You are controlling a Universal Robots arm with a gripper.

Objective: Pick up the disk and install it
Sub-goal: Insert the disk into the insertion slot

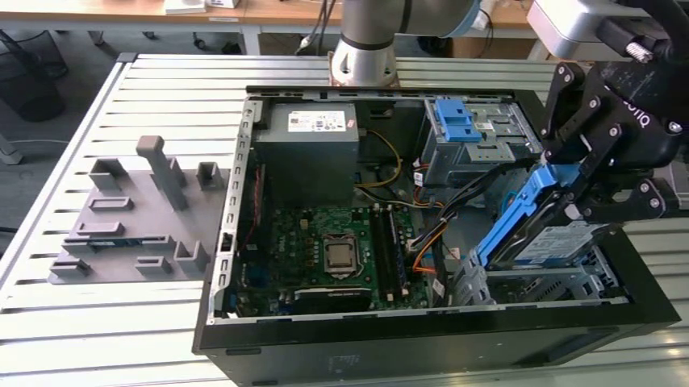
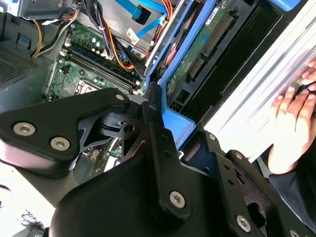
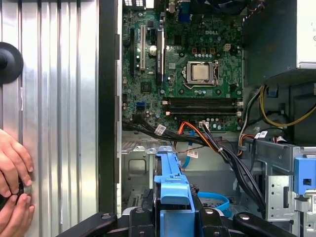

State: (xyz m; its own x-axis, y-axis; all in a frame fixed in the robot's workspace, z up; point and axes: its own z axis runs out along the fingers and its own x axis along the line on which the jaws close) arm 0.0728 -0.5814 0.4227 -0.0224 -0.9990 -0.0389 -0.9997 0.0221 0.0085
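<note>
Slatted metal counter [image 1: 64, 306] is occupied by an open black computer case [image 1: 431, 343]. Above its drive bay [image 1: 549, 286], at the exterior view's right, the flat silver blue-bracketed disk [image 1: 554, 242] is held tilted, seemingly clamped between the fingers of the black tool [image 1: 586, 205].

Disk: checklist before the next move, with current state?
1. Grip: robot hand shut on the disk: ok.
2. Seating: the disk is tilted, not lying flat in the grey drive cage: not ok.
3. Cables: black bundle runs close beside the disk: cannot tell if clear.
4. People: a person's hands rest on the table beside the computer case: not ok.
5. Access: computer case open: ok.
</note>
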